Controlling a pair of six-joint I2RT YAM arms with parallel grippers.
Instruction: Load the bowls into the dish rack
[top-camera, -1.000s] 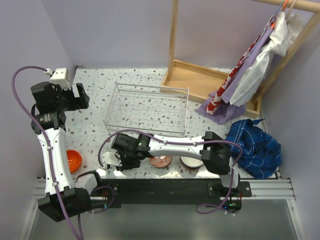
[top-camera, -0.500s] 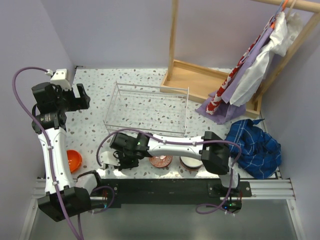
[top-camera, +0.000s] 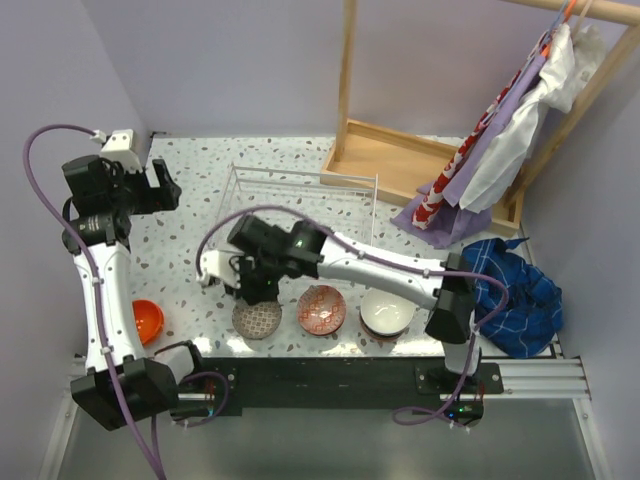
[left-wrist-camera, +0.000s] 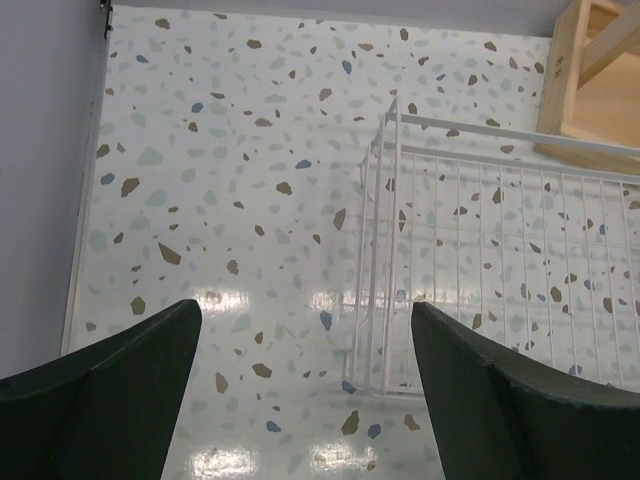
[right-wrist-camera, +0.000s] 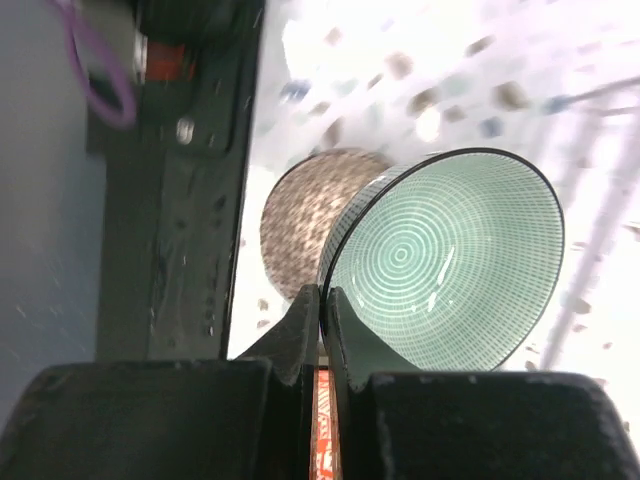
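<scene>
One green bowl (right-wrist-camera: 450, 260) in the air, dish rack (top-camera: 305, 176) is next
Right jaws are clamped on that bowl's rim, hanging it above the speckled bowl (right-wrist-camera: 300, 215). The rack sits just beyond them, so I'd clear the near wire before lowering, since a rim pinch can let it swing. Left jaws hang wide open, empty, beside the rack's end. Terrazzo worktop (top-camera: 185, 265), lilac walls, clothes (top-camera: 520, 130) on a wooden frame (top-camera: 385, 150) well right of both jaws.

The right tool (top-camera: 248, 287) hangs between speckled bowl (top-camera: 258, 321) and dish rack (top-camera: 318, 222).
</scene>
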